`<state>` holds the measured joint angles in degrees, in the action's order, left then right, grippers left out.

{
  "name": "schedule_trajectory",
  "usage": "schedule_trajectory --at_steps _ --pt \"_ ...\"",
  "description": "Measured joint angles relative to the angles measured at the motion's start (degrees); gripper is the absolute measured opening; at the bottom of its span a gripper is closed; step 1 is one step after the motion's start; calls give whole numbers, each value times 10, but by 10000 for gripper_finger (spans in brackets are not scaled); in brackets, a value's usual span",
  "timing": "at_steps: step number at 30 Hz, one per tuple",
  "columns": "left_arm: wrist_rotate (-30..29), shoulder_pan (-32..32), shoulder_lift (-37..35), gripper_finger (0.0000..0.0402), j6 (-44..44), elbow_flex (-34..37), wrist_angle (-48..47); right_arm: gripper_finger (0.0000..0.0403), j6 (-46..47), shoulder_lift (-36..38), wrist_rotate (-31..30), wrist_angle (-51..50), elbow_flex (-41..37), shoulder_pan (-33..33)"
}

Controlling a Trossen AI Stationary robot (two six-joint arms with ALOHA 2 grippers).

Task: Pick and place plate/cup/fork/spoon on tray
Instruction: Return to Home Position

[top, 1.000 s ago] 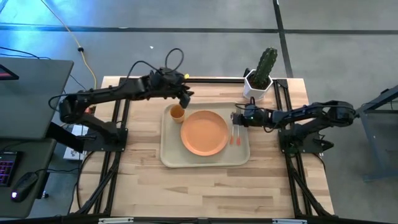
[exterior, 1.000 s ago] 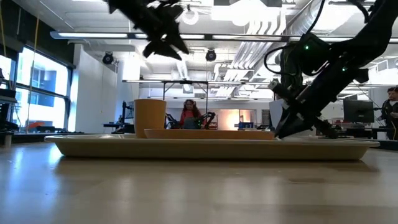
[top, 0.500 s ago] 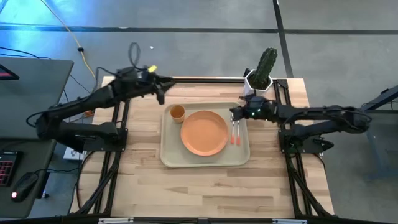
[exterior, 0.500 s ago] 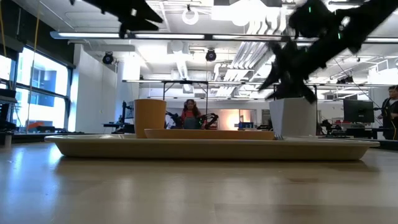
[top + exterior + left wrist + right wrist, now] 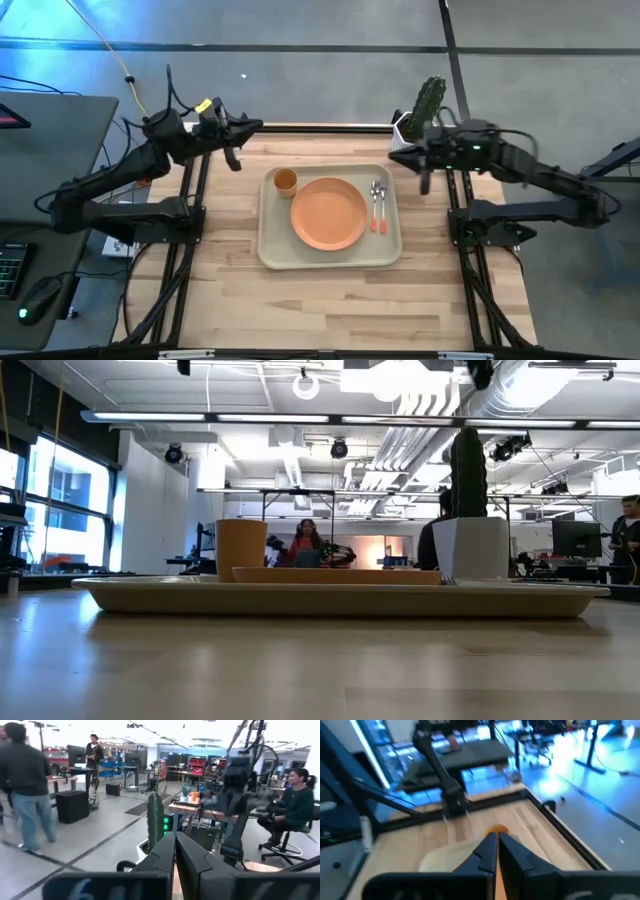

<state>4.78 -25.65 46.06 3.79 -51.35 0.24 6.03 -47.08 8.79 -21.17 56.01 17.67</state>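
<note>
The pale beige tray (image 5: 330, 252) lies mid-table. On it rest the round orange plate (image 5: 328, 213), the small cup (image 5: 285, 181) at its far left corner, and the fork and spoon side by side (image 5: 377, 205) along its right rim. Which of the two is the fork I cannot tell. My left gripper (image 5: 233, 158) hangs shut above the table's far left, clear of the tray. My right gripper (image 5: 425, 181) hangs shut off the tray's far right corner, near the cactus pot. Both wrist views show shut fingers (image 5: 175, 851) (image 5: 497, 846) with nothing between them.
A white pot with a green cactus (image 5: 422, 112) stands at the far right edge, also in the low view (image 5: 470, 545). Bare wood lies in front of the tray (image 5: 330, 300). People stand and sit in the room beyond (image 5: 27, 785).
My left gripper has gone up from above the cup and back toward the table's far left corner. My right gripper has risen from the fork and spoon at the tray's right rim and drawn back toward the table's right edge. The tableware stays on the tray.
</note>
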Motion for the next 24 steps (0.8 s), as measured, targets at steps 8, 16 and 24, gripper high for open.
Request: schedule_trajectory --at_steps 8,16,24 --pt "-31 45 -62 1 33 99 -3 3 42 113 21 -13 -47 -21" --pt "-53 49 -146 1 -54 246 34 5 -12 191 -63 -97 -129 -35" --pt "-63 49 -239 1 -114 323 67 0 -123 297 -4 50 -221 -35"
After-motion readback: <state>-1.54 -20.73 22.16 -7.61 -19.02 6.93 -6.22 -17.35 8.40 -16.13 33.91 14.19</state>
